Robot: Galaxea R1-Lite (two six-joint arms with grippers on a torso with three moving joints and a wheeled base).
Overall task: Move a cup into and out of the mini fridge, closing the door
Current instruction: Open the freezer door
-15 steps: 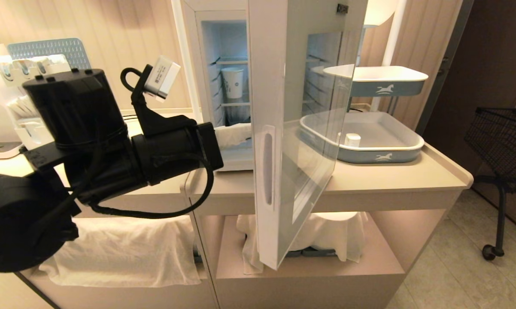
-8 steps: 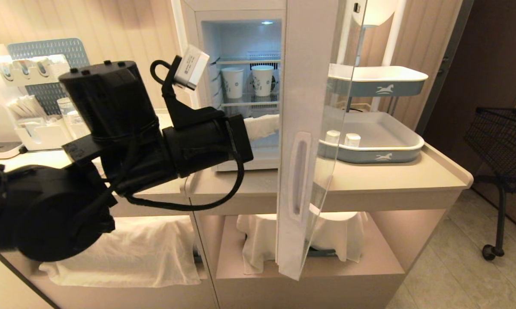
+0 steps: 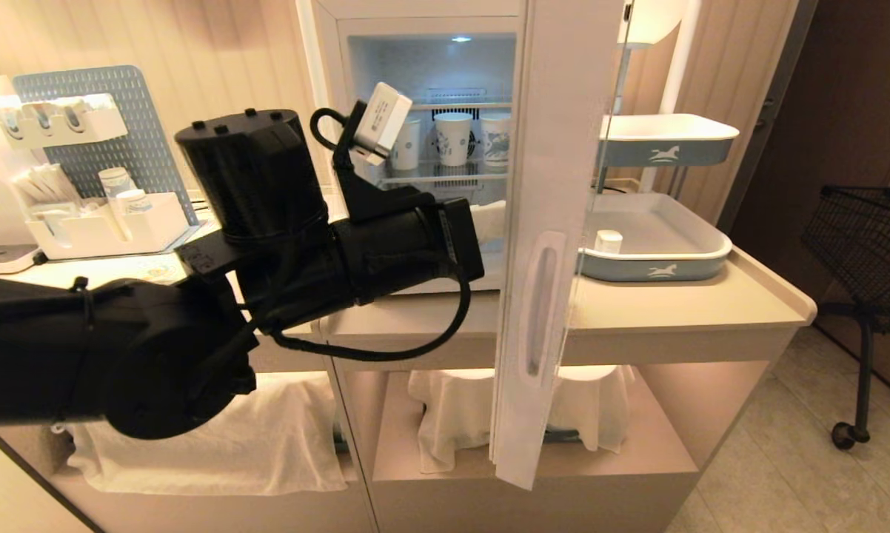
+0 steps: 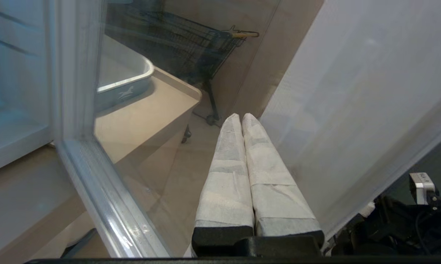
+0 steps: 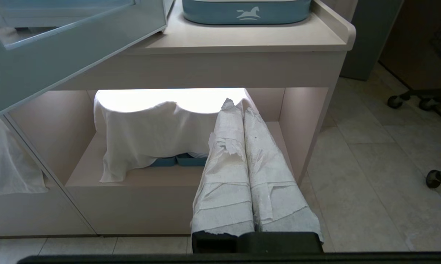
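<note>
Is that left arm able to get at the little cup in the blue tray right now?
Probably not. The open door stands between the left gripper and the cup in the lower tray; its jaws are shut, pushing the door's inner face.

The mini fridge [image 3: 415, 148], a boxy white unit, stands on the pale counter with its lit interior exposed and wire shelves showing. Its door [image 3: 556, 244] is swung wide open, seen nearly edge-on, white side edge with a recessed handle slot. The cup [image 3: 608, 240], tiny and white, sits upright in the grey-blue tray beside the fridge.
</note>
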